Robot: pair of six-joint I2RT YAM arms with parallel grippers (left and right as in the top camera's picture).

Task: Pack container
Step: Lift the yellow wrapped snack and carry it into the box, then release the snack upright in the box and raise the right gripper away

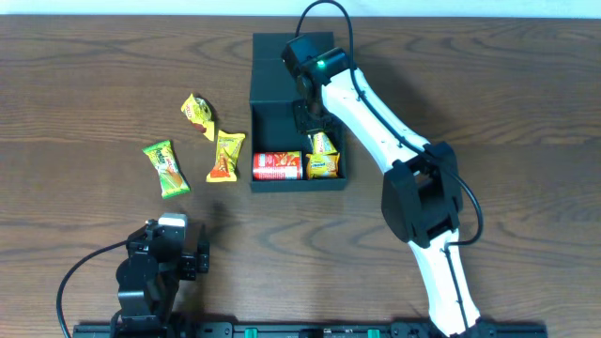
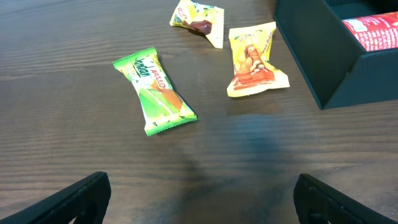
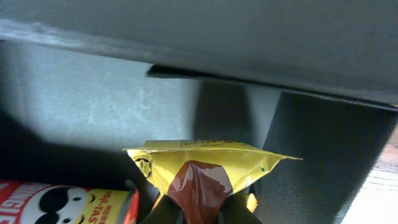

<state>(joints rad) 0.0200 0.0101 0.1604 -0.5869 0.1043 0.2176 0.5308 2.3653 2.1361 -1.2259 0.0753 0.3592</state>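
The dark teal-black matte box with a flap lid [image 1: 272, 66] sat open near the back middle of the brown wooden desk [image 1: 94, 66]; the right pincer [image 3: 199, 214] was down inside it, pinching a yellow crinkly packet with a brown patch [image 3: 205, 165], next to a red cylindrical chip can [image 1: 277, 166]; the left pincer [image 2: 202, 208] hung spread wide over bare desk near the front; a green snack wrapper [image 2: 155, 93], a yellow-orange snack packet [image 2: 254, 59] and a crumpled yellow wrapper [image 2: 198, 17] lay loose left of the box.
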